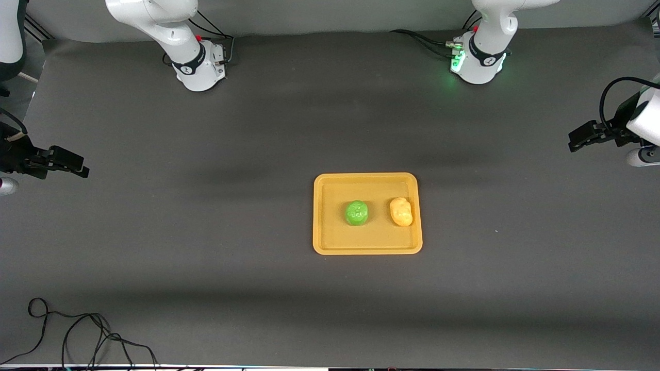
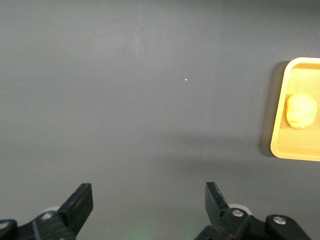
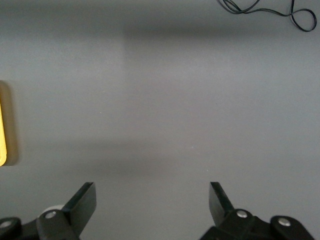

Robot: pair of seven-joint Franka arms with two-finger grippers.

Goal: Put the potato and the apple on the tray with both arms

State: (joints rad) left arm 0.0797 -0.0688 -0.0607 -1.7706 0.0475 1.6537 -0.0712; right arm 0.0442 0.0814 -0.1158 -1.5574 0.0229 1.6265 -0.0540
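- The potato lies in the tray, close to the rim at the left arm's end; the left wrist view also shows it just inside the tray's edge.
- The apple sits in the tray beside the potato, toward the right arm's end and near the tray's middle; the two are apart, not touching.
- The tray rests flat on the dark counter, nearer to the front camera than both arm bases.
- The left gripper hangs over bare counter at the left arm's end, well apart from the tray, its fingers spread wide and holding nothing.
- The right gripper hangs over bare counter at the right arm's end, fingers likewise spread and empty; a sliver of the tray shows at the edge of its wrist view.
- A loose black cable lies on the counter at the right arm's end, nearest the front camera.
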